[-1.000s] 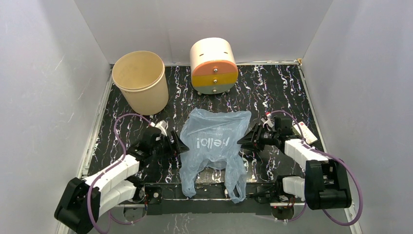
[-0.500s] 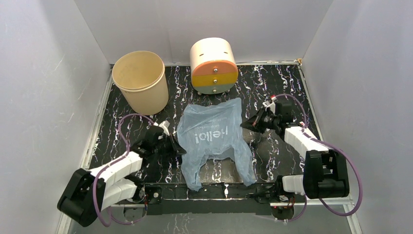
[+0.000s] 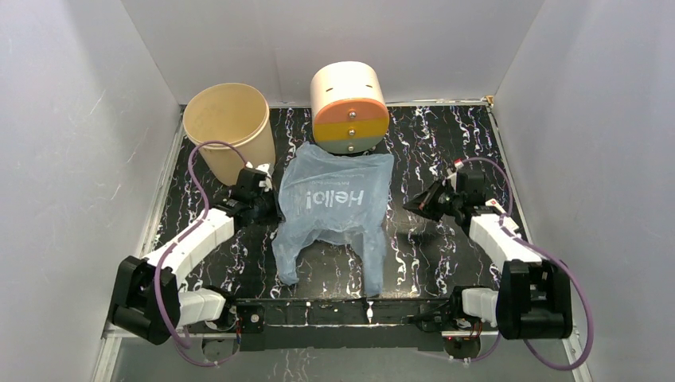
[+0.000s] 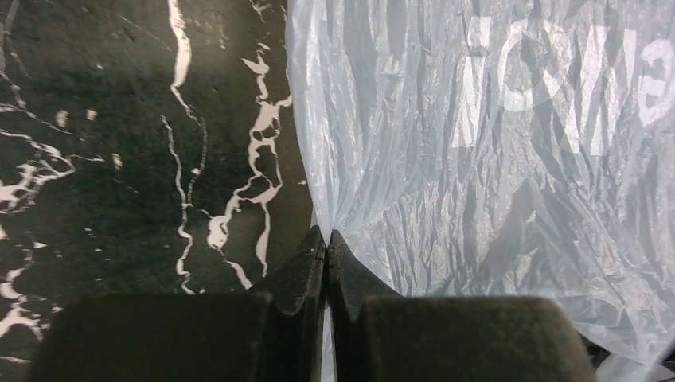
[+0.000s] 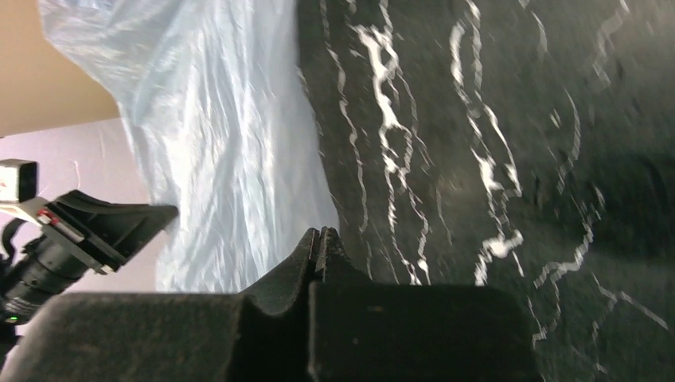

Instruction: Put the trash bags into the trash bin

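Observation:
The trash bag [image 3: 334,203] is a pale-blue film with white "Hello!" lettering, spread over the middle of the black marbled table, its handles trailing toward the near edge. My left gripper [image 3: 275,204] is shut on its left edge; in the left wrist view the creases of the trash bag [image 4: 493,159] run into the pinched tips of my left gripper [image 4: 327,235]. My right gripper [image 3: 407,205] is shut just off the bag's right edge. In the right wrist view the trash bag [image 5: 231,135] lies beside my right gripper [image 5: 321,233], with no film showing between the jaws. The tan trash bin [image 3: 229,135] stands upright at the far left.
A cream cylinder with orange and yellow drawer fronts and knobs [image 3: 350,107] stands at the back centre, just beyond the bag's far edge. White walls close in the table on three sides. The arm bases sit along the near edge.
Both grippers have shut. The left one has pulled the bag away from the near edge and leftward, toward the bin. The right gripper has drifted farther and to the right, off the bag's edge.

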Controlling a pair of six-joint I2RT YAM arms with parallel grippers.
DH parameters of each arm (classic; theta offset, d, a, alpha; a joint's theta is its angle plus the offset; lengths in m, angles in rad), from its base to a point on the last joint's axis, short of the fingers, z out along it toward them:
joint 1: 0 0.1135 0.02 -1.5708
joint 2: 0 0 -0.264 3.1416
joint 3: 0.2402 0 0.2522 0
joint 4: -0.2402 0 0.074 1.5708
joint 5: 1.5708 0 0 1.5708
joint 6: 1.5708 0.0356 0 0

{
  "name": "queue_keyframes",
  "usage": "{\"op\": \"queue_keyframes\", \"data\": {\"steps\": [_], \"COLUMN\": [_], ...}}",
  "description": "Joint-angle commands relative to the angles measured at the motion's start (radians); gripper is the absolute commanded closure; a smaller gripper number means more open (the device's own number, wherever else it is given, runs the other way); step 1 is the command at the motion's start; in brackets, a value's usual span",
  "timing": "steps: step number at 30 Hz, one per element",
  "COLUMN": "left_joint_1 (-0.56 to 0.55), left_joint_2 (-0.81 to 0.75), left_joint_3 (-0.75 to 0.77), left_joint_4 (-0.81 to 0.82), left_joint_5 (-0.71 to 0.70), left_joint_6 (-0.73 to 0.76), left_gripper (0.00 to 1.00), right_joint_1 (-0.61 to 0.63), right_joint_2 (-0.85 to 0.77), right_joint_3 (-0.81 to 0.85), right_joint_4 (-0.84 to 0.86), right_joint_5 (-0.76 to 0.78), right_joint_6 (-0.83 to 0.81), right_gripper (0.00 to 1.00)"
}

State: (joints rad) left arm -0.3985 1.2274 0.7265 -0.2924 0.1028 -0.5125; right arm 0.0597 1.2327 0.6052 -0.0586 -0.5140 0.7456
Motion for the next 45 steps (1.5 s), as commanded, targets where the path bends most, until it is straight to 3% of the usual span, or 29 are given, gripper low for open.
{"op": "queue_keyframes", "data": {"steps": [1, 4, 6, 8, 9, 12, 15, 16, 18, 20, 23, 27, 30, 35, 37, 41, 45], "left_joint_1": [0.032, 0.045, 0.045, 0.046, 0.046, 0.046, 0.046, 0.046, 0.046, 0.047, 0.047, 0.044, -0.015, -0.336, -0.403, -0.522, -0.654], "left_joint_2": [0.041, 0.061, 0.071, 0.075, 0.078, 0.104, 0.122, 0.121, 0.1, 0.043, -0.07, -0.166, -0.21, -0.161, -0.151, -0.123, 0.003], "left_joint_3": [0.09, 0.077, 0.059, 0.036, 0.026, 0.019, 0.022, 0.022, 0.023, 0.026, 0.044, 0.047, -0.031, -0.05, -0.084, -0.203, -0.151], "left_joint_4": [-0.106, -0.09, -0.067, -0.035, -0.021, -0.009, -0.015, -0.021, -0.037, -0.065, -0.105, -0.063, 0.149, 0.225, 0.29, 0.563, 0.602], "left_joint_5": [0.008, 0.036, 0.074, 0.112, 0.122, 0.149, 0.146, 0.136, 0.105, 0.048, 0.039, 0.273, 0.453, 0.235, 0.128, 0.064, 0.034], "left_joint_6": [0.121, 0.123, 0.115, 0.11, 0.108, 0.103, 0.099, 0.097, 0.091, 0.074, 0.07, 0.039, -0.094, -0.139, -0.194, -0.34, -0.351], "left_gripper": [1.0, 1.0, 1.0, 1.0, 1.0, 1.0, 1.0, 0.91, 0.79, 0.4, 0.28, 0.26, 0.29, 0.29, 0.28, 0.27, 0.27], "right_joint_1": [-0.018, -0.033, -0.033, -0.032, -0.028, 0.017, 0.101, 0.119, 0.121, 0.121, 0.122, 0.122, 0.122, 0.121, 0.122, 0.12, 0.117], "right_joint_2": [-0.093, -0.085, -0.058, -0.008, 0.026, 0.146, 0.243, 0.265, 0.312, 0.376, 0.449, 0.443, 0.416, 0.327, 0.286, 0.205, 0.16], "right_joint_3": [-0.087, -0.067, -0.052, -0.056, -0.071, -0.089, -0.002, 0.024, 0.064, 0.12, 0.196, 0.164, 0.11, 0.004, -0.034, -0.078, -0.093], "right_joint_4": [0.046, 0.015, 0.02, 0.072, 0.141, 0.307, 0.314, 0.302, 0.301, 0.304, 0.232, 0.243, 0.273, 0.342, 0.372, 0.354, 0.327], "right_joint_5": [0.053, 0.041, -0.068, -0.213, -0.292, -0.373, -0.321, -0.277, -0.249, -0.29, -0.316, -0.292, -0.289, -0.228, -0.21, -0.143, -0.108], "right_joint_6": [0.037, 0.011, -0.025, -0.028, -0.004, 0.068, 0.057, 0.054, 0.047, 0.009, -0.04, -0.04, -0.009, 0.088, 0.129, 0.166, 0.179], "right_gripper": [1.0, 0.96, 0.75, 0.4, 0.33, 0.24, 0.22, 0.21, 0.24, 0.31, 0.6, 0.95, 1.0, 1.0, 1.0, 1.0, 1.0]}}
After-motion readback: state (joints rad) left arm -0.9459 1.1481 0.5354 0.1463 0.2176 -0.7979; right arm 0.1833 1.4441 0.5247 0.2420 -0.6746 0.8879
